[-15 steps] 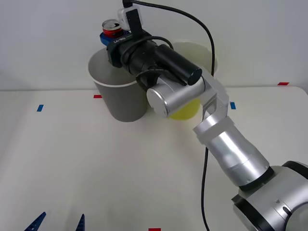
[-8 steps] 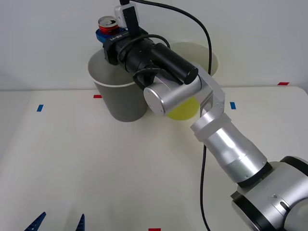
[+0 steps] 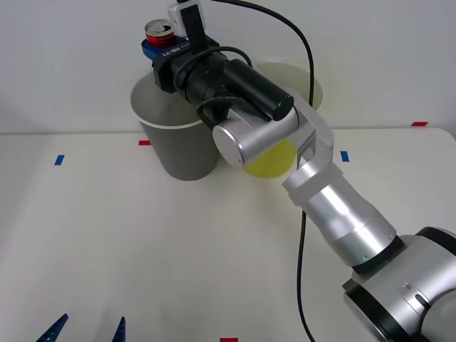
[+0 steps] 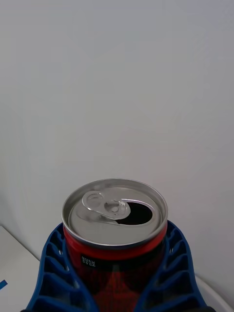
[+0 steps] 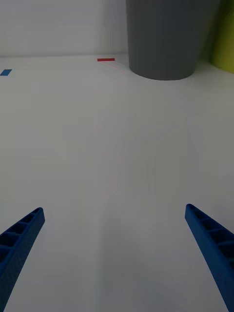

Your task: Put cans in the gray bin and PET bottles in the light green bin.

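Red can stands upright, top up, clamped in the right tool above the gray bin, at its 11 o'clock rim. The right wrist view shows its open pull-tab hole. Left tool is spread apart low over the worktop.

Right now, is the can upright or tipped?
Upright. The can shows its silver top facing up, tab opening punched, with the right pincer shut around its red body, above the gray bin.

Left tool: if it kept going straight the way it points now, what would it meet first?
Probably the tabletop. The left tool is open, low over the table, aimed down at bare tabletop left of the gray bin. Depth is hard to judge.
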`<state>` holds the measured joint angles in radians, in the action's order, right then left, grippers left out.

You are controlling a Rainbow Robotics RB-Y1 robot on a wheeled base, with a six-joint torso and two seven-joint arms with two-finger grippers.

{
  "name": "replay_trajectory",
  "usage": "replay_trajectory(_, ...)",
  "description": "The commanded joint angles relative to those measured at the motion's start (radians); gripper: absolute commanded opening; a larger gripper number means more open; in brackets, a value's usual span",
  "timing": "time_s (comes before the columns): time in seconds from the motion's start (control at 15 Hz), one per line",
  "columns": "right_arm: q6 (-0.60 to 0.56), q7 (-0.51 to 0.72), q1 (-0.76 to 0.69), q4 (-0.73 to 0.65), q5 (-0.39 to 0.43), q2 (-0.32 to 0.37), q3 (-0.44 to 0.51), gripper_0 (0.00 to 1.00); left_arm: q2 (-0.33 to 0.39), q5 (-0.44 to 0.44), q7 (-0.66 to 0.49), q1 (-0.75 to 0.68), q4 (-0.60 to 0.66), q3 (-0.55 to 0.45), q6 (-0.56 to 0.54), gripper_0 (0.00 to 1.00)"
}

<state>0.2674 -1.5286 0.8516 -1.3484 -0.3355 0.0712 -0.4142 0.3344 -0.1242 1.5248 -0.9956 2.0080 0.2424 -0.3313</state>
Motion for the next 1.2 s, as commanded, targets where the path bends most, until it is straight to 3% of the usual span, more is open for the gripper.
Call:
replay_trajectory(0.07,0.001,-0.010,0.000,0.000,0.013,0.004,0.000,0.06,0.000,0.000,0.000,0.000,0.000,0.000,0.000,1.00)
replay_trajectory(0.13,-0.001,-0.005,0.000,0.000,0.013,-0.001,0.000,0.37,0.000,0.000,0.000,0.000,0.000,0.000,0.000,1.00)
replay_trajectory(0.2,-0.001,-0.010,0.001,0.000,0.018,0.001,0.000,0.77,0.000,0.000,0.000,0.000,0.000,0.000,0.000,1.00)
replay_trajectory(0.27,-0.001,-0.011,0.000,-0.002,0.018,0.006,0.000,1.00,0.000,0.000,0.000,0.000,0.000,0.000,0.000,1.00)
replay_trajectory(0.73,-0.001,-0.024,-0.002,-0.006,0.062,-0.002,0.002,1.00,0.000,0.000,0.000,0.000,0.000,0.000,0.000,1.00)
replay_trajectory(1.0,0.007,-0.041,-0.002,-0.080,0.062,-0.004,0.031,1.00,0.000,0.000,0.000,0.000,0.000,0.000,0.000,1.00)
replay_trajectory(1.2,0.309,-0.044,-0.005,-0.313,0.053,0.053,0.063,1.00,0.000,0.000,0.000,0.000,0.000,0.000,0.000,1.00)
